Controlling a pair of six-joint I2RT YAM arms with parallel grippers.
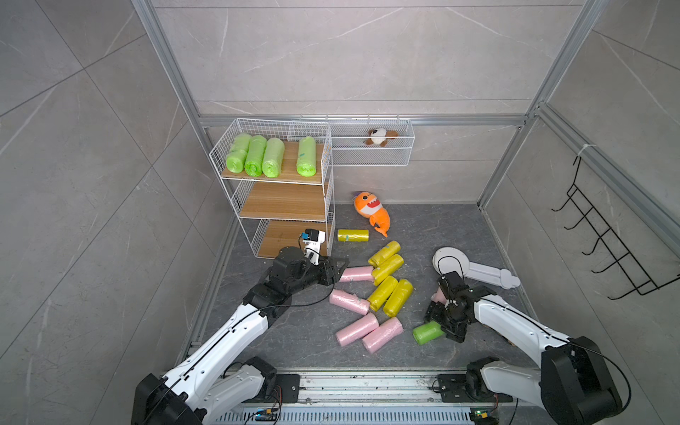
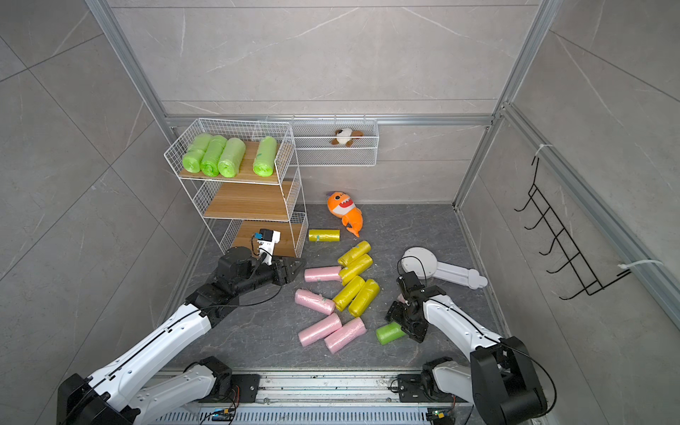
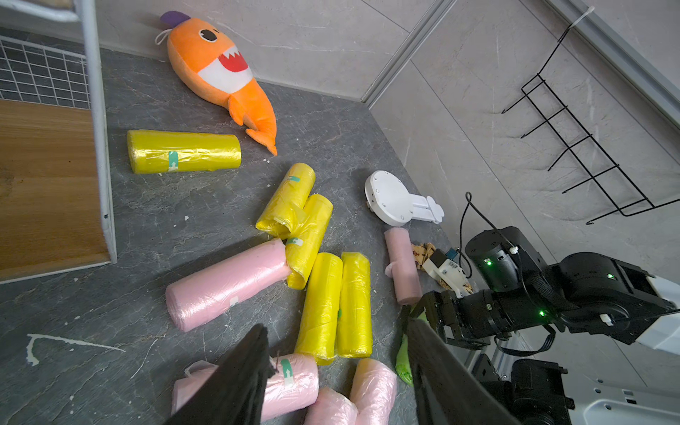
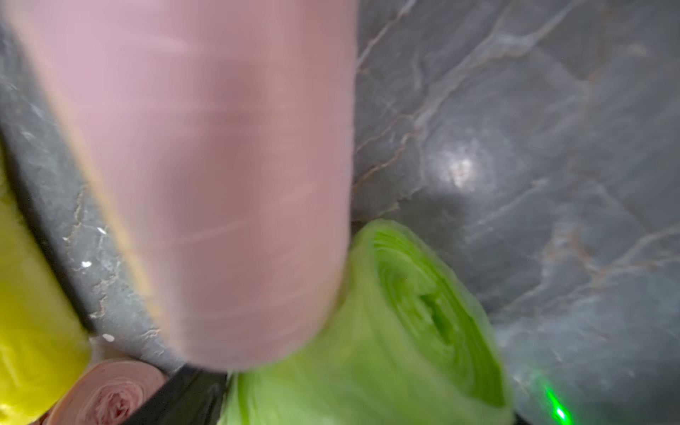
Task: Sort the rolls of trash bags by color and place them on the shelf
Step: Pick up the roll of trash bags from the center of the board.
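Note:
The shelf [image 1: 283, 200] stands at the back left, with several lime green rolls [image 1: 270, 158] lying on its top board. Several yellow rolls [image 1: 386, 279] and pink rolls [image 1: 357, 329] are scattered on the dark floor; one yellow roll [image 1: 352, 235] lies alone beside the shelf. My left gripper [image 1: 336, 270] is open and empty, its tips high above the floor. My right gripper [image 1: 443, 329] is closing on the end of a lime green roll [image 1: 427, 333] lying on the floor. In the right wrist view this green roll [image 4: 386, 349] fills the jaws, a pink roll [image 4: 206, 165] beside it.
An orange plush shark [image 1: 371, 213] lies by the back wall. A long white wire basket [image 1: 371, 158] on that wall holds a small plush toy [image 1: 381, 137]. A flat white round-headed object [image 1: 471, 268] lies at the right. A black hook rack [image 1: 607, 250] hangs on the right wall.

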